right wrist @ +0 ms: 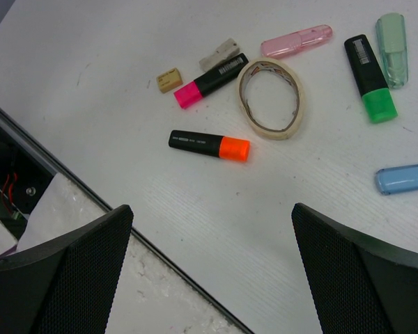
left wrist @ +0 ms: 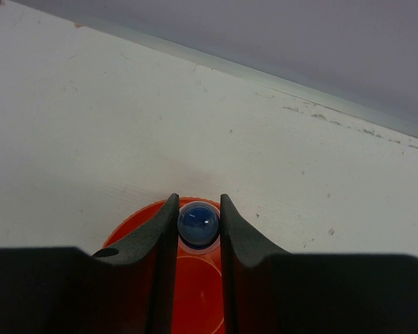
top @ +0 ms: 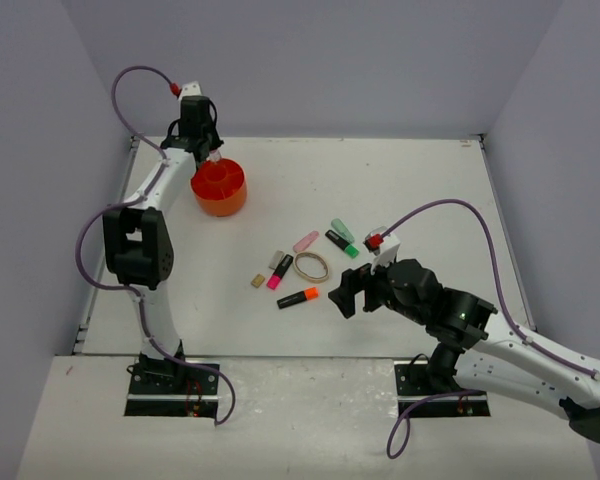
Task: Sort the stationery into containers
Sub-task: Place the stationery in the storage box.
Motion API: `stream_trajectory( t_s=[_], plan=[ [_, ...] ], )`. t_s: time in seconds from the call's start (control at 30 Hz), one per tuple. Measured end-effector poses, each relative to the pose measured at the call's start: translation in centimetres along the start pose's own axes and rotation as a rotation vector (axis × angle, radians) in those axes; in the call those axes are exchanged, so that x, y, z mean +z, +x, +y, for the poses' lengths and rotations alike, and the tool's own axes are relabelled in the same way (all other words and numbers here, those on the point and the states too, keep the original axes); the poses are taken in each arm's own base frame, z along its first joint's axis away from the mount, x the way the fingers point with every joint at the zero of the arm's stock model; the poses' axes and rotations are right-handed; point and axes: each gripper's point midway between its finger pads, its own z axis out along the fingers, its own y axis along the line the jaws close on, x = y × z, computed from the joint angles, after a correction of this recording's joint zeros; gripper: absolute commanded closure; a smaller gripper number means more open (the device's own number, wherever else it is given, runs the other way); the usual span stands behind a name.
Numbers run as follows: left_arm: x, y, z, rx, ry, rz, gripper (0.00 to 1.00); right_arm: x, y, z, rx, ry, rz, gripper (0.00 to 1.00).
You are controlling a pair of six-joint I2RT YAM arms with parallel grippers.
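Note:
My left gripper [top: 212, 156] hangs over the round orange tub [top: 220, 190], shut on a clear blue-capped tube [left wrist: 198, 224] that stands upright between its fingers. Below the tube I see the tub's orange inside [left wrist: 195, 292]. My right gripper [right wrist: 210, 209] hovers open and empty near the table's front edge. Beyond it lie an orange-ended highlighter [right wrist: 210, 145], a pink-ended one [right wrist: 210, 80], a green-ended one [right wrist: 369, 78], a tan ring [right wrist: 270, 97], pink [right wrist: 296, 40], mint [right wrist: 391, 40] and blue [right wrist: 404, 178] pieces, and two tiny blocks [right wrist: 169, 79].
The table's near edge, a dark strip [right wrist: 70, 182], runs diagonally just under my right gripper. Grey walls close the table in at the back and sides. The loose items cluster mid-table [top: 305, 265], well right of the tub.

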Motion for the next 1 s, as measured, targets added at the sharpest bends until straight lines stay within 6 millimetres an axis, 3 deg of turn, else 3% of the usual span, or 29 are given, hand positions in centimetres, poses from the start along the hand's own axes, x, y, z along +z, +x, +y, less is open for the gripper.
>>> stream_trajectory(
  t_s=[0.27, 0.43, 1.0],
  plan=[
    [-1.9, -2.5, 2.5, -0.075, -0.009, -0.045, 1.00, 0.2, 0.4, 0.2, -0.002, -0.008, 0.018, 0.01],
    [-2.5, -3.0, 4.0, -0.100, -0.025, -0.055, 1.00, 0.6, 1.3, 0.0, -0.007, -0.007, 0.048, 0.01],
    [-2.9, 0.2, 5.9, -0.117, -0.068, 0.005, 1.00, 0.8, 2.3, 0.2, -0.003, -0.024, 0.076, 0.01]
  ],
)
